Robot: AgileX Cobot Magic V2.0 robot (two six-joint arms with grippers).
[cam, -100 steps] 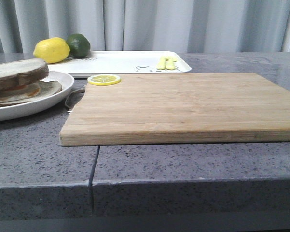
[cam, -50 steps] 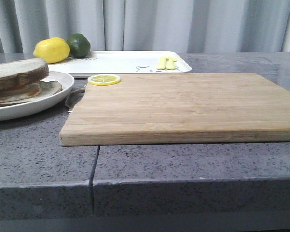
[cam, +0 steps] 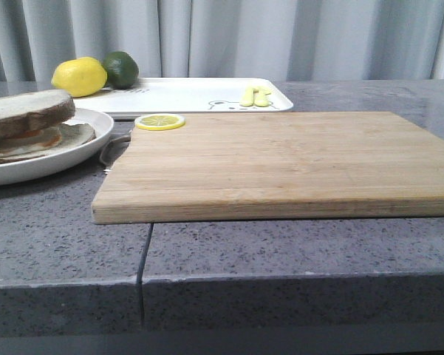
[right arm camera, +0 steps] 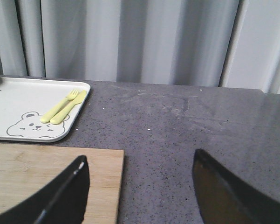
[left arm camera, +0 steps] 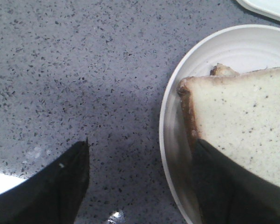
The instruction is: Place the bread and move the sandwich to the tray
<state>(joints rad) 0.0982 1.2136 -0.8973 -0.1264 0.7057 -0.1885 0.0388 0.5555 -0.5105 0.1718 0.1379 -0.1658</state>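
Note:
The sandwich [cam: 37, 137] lies on a round white plate [cam: 77, 150] at the table's left, and a thick pale slice of bread [cam: 26, 111] with a brown crust rests on top. The white tray [cam: 192, 96] with a bear drawing stands at the back. In the left wrist view my left gripper [left arm camera: 142, 142] is open and straddles the plate's rim [left arm camera: 214, 51]: one finger is over the bread [left arm camera: 242, 116], the other over the bare counter. My right gripper [right arm camera: 140, 155] is open and empty above the cutting board's far corner, with the tray [right arm camera: 18, 100] ahead. Neither gripper shows in the front view.
A light wooden cutting board [cam: 281, 163] fills the middle, with a lemon slice [cam: 159, 121] on its back left corner. A lemon [cam: 79, 76], a lime [cam: 120, 69] and a yellow fork and spoon [cam: 255, 95] lie on the tray. Grey curtains hang behind the speckled counter.

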